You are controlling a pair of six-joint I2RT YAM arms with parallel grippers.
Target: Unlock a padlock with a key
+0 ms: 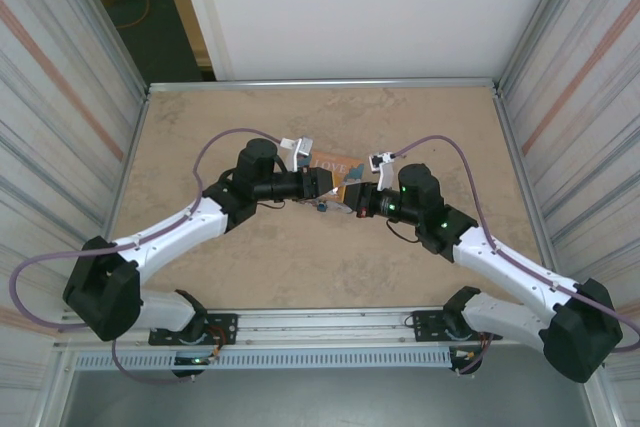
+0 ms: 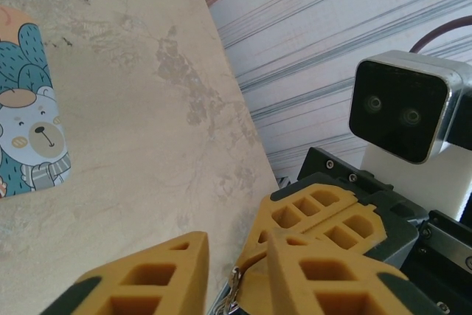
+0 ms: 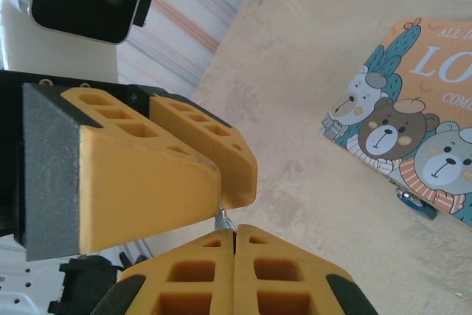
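Centrally, over the marbled table (image 1: pixel 200 137), the left gripper (image 1: pixel 338 188) met the right tip to tip. Its fingers (image 2: pixel 140 278) stood narrowly apart about the key (image 3: pixel 221 217); whether they pinched it could not be told. The blue padlock (image 1: pixel 322 210) lay on the table, just beside the bear-printed LOVE box (image 3: pixel 413 108). The right gripper (image 3: pixel 234 230) had its fingers pressed together on the key's end.

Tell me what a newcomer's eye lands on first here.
The left gripper and right gripper meet almost tip to tip over the middle of the beige table. Where their chunky yellow fingers come together, a tiny silvery metal key pokes out. Beside them lies the orange cartoon-bear picture box, with a small blue-teal padlock at its edge.
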